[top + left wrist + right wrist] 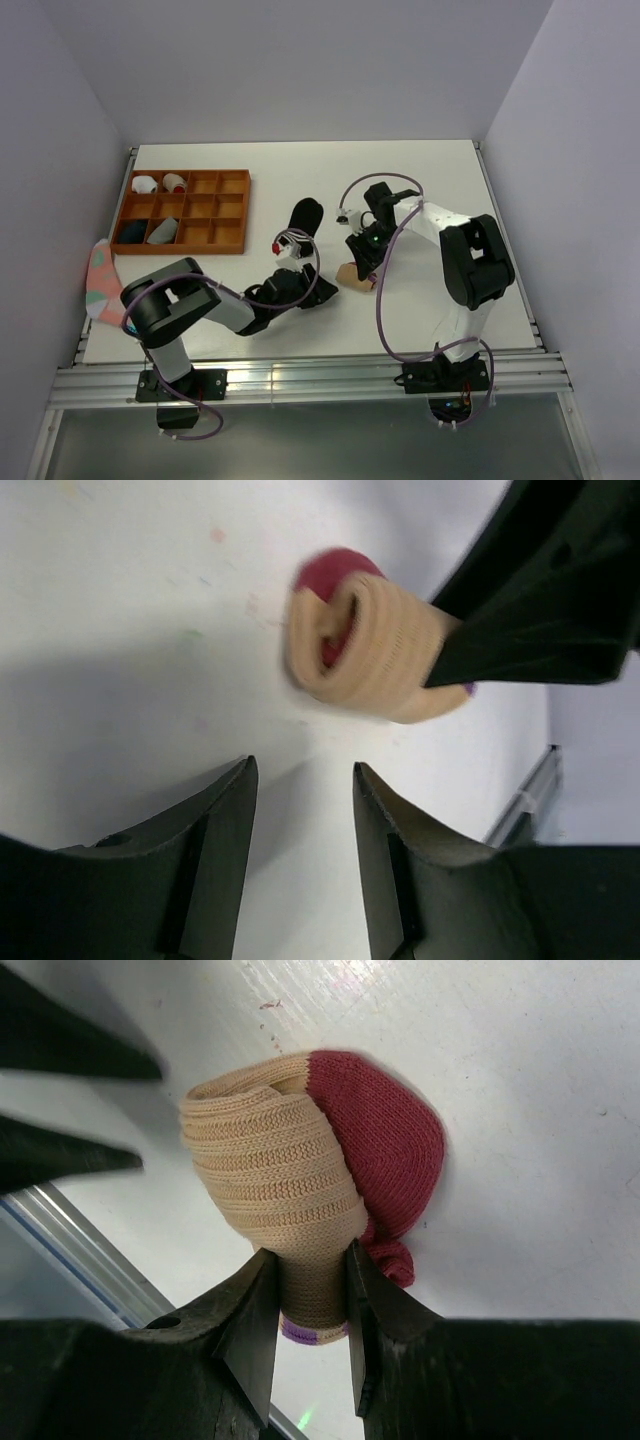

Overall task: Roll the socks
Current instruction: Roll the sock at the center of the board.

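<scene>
from above, the tan sock (352,272) sits rolled up between the arms; the black sock (303,218) lies flat, not yet rolled

left wrist view: the left gripper (300,780) gapes empty near the tan sock

right wrist view: the right gripper (310,1260) pinches the tan sock's cuff end, so roughly half looks done

The flat sock (304,216) lies behind the rolled sock (352,274), tray (180,248) far left.

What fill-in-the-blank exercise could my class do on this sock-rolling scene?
1. The right gripper is shut on the tan sock, which is already ____ up.
2. The left gripper touches nothing, and its jaws are ____.
3. The black sock is not yet rolled and lies ____.
Missing words: rolled, open, flat.
</scene>
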Motion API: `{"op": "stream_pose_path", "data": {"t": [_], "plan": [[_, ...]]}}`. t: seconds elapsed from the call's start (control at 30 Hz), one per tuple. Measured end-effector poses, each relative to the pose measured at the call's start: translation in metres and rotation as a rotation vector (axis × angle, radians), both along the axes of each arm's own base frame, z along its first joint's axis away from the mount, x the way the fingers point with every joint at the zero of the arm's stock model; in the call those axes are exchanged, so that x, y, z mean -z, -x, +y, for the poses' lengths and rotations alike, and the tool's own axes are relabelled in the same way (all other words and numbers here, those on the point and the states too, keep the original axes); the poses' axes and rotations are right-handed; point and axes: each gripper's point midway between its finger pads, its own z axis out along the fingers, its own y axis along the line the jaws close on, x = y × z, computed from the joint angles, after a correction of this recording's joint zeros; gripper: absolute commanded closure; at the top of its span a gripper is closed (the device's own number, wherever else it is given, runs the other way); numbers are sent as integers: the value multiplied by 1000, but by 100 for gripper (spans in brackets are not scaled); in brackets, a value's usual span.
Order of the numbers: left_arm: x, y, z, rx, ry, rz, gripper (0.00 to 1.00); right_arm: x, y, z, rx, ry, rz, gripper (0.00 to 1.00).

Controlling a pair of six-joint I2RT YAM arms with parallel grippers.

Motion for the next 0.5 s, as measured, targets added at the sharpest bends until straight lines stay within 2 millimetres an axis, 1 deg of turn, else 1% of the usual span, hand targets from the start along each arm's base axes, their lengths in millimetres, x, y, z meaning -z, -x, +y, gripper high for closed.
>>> {"op": "stream_pose_path", "data": {"t": [0.1,0.23,0.3,0.5], "plan": [[0,14,-20,-4,71,27,51,0,0,1,22,1,17,83],[-1,19,-39,-44,159,62,50,1,1,2,47,2,33,83],[-2,19,-42,-77,196,77,50,1,1,2,56,2,40,83],[-3,12,-42,-146,235,92,48,1,1,2,65,2,50,84]]}}
